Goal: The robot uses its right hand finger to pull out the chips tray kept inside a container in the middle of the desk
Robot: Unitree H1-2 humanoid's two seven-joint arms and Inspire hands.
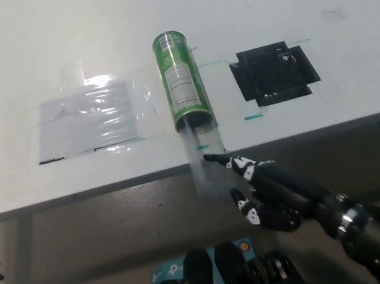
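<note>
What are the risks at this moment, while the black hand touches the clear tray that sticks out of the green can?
1. The clear tray already overhangs the desk edge; pulled further, it may tip and fall.
2. Only one fingertip of the right hand reaches it, so it may slip off.
3. The green can lies loose on its side and may slide or roll along.

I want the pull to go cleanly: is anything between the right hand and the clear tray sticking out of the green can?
Nothing visible. The right hand has a finger stretched onto the clear tray, which juts from the green can past the desk edge.
</note>
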